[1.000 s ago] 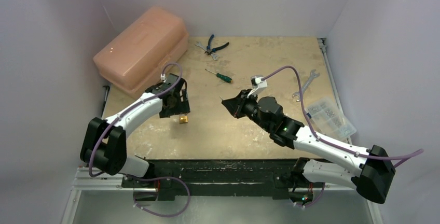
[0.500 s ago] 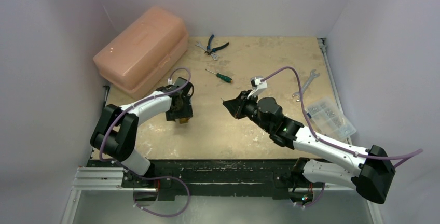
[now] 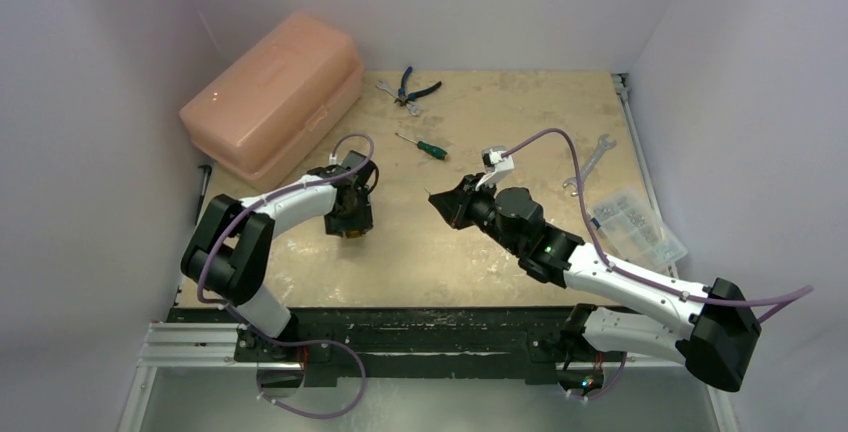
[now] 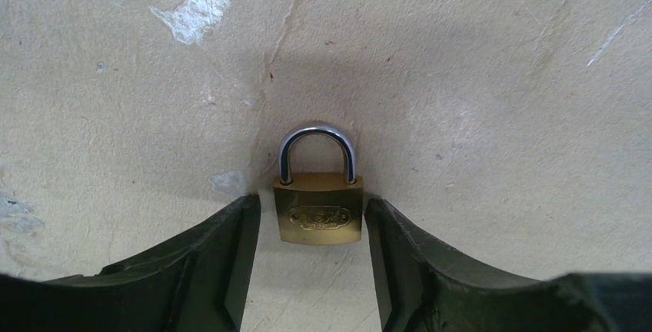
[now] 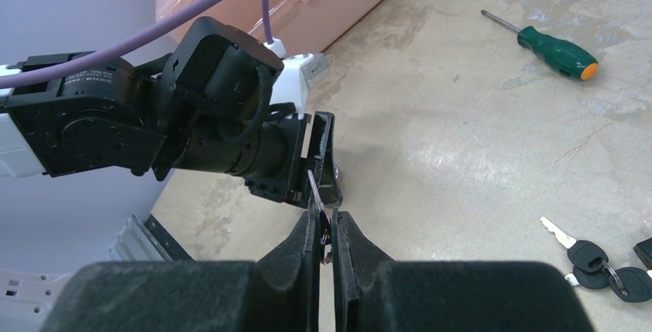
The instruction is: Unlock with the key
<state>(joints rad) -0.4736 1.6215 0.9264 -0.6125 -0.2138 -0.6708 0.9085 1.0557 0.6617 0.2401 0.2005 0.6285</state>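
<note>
Brass padlock with a steel shackle [image 4: 318,213] is seen lying flat on the pale wooden tabletop [image 3: 520,112], left of centre, shackle pointing away from the left wrist camera. It is now bracketed by the left gripper [image 4: 311,232]. A second ago that gripper was set a little behind the lock with jaws wider; since then it has been brought over and down, and the jaws have been narrowed to stand just beside the brass body on either side. A thin gap is left on each side, so no contact is made yet and nothing is held. The grasp is judged to be in its last closing stage; once the body is pinched, the lock can be lifted and steadied for the key. The small silver key [image 5: 314,188] is kept clamped in the right gripper [image 5: 327,228], blade sticking up past the closed fingertips. That arm has not been moved in the last second and is parked over mid-table, aimed at the left gripper. Bare tabletop is left between the two grippers, so a straight approach looks unobstructed. The peach-pink plastic toolbox [image 3: 270,92] is set near the left arm's far side, limiting any swing that way. The green-handled screwdriver [image 3: 424,146] lies further back, apart from both arms. A bunch of black-headed spare keys [image 5: 596,259] is seen on the table in the right wrist view. The near table edge is well apart from the lock.
</note>
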